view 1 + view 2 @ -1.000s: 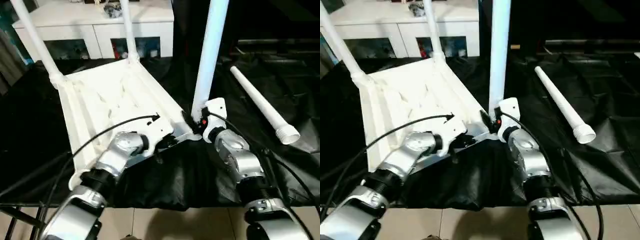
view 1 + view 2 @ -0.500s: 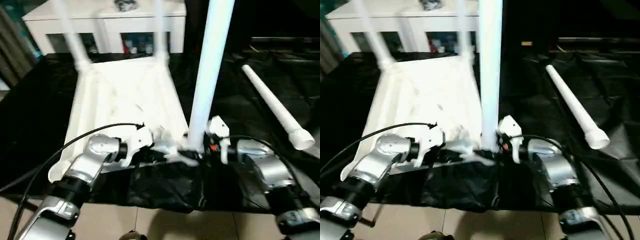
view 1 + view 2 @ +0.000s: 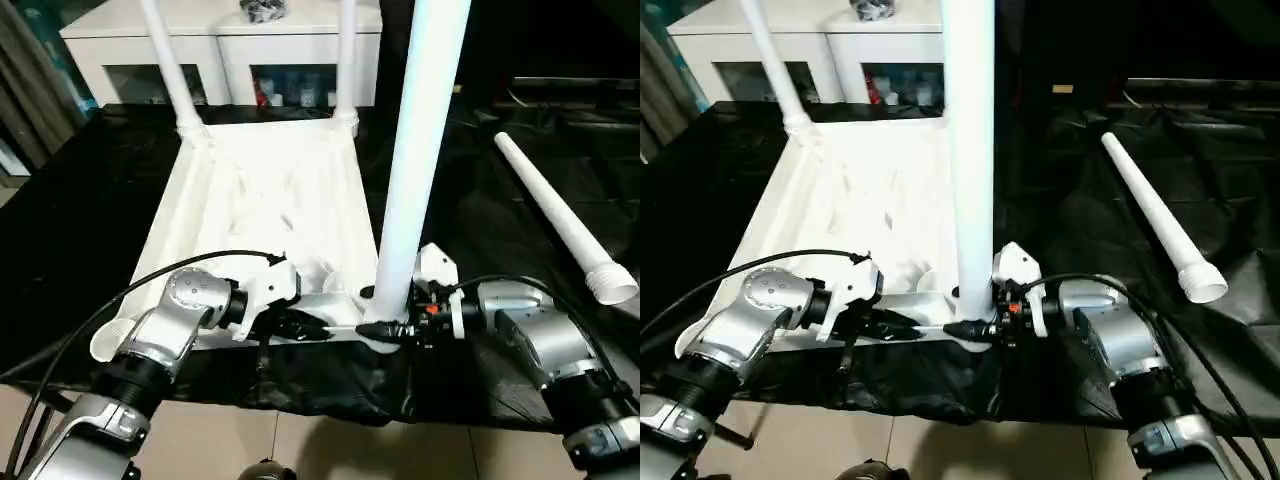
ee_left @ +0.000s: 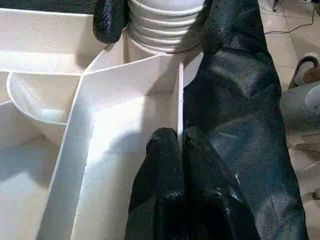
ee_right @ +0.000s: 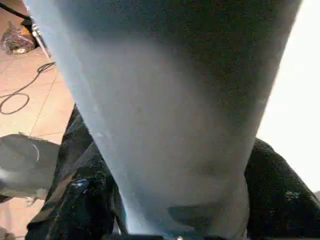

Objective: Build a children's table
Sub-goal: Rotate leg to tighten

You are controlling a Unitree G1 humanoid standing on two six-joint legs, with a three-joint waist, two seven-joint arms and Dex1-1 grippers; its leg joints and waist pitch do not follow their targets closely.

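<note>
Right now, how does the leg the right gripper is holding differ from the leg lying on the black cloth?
The held leg stands upright at the tabletop's near corner socket, clamped by the right gripper. The loose leg lies flat on the black cloth, apart from the tabletop, its flared end toward the robot. Both are long white tubes.

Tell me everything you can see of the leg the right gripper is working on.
The leg is a long, smooth white plastic-looking tube, standing nearly upright at the tabletop's near right corner socket. Its ribbed lower end sits at the socket mouth. The right gripper is shut on it, one black finger on each side of its base.
</note>
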